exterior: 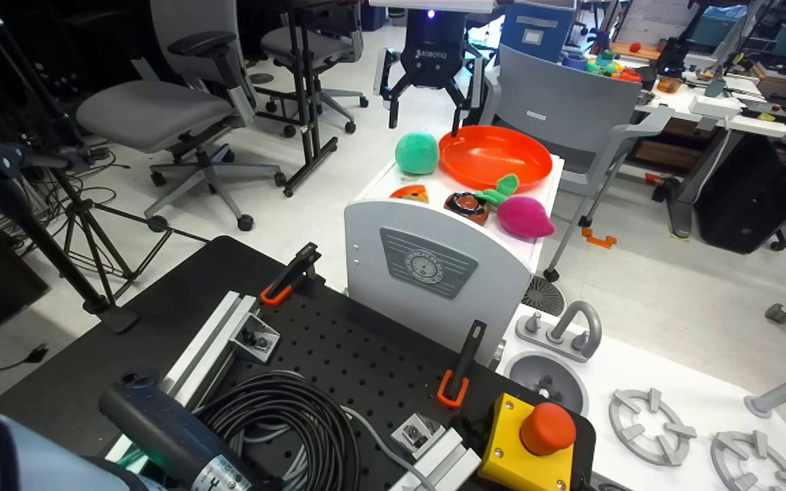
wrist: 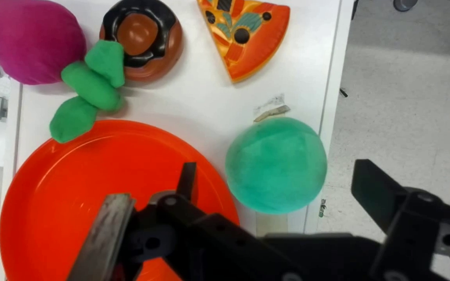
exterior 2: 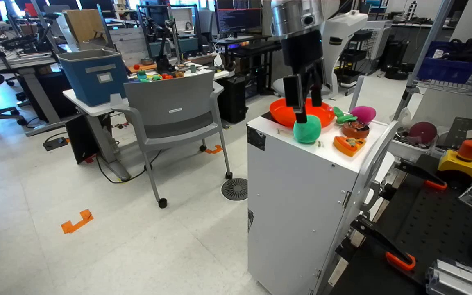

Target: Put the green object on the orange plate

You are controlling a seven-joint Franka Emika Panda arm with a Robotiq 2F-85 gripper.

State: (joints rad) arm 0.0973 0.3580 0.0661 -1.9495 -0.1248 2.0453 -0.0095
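Worktop (wrist: 170, 105): white top of a boxy cabinet (exterior 2: 293, 205), an upright grey panel (exterior: 434, 307) along its near edge.
Orange plate (exterior: 495, 155): far right, resting flat, close to the right edge.
Green ball (wrist: 275, 166): far left, just beside the orange plate; whether they touch cannot be told.
Pizza slice (wrist: 250, 35): near left, lying flat.
Brown doughnut (wrist: 139, 35): near middle, right of the pizza slice.
Magenta plush (wrist: 33, 41): near right; in the wrist view one green leaf (wrist: 72, 119) overlaps the orange plate's rim, another the brown doughnut.
Small torn scrap (wrist: 272, 112): just on the near side of the green ball.
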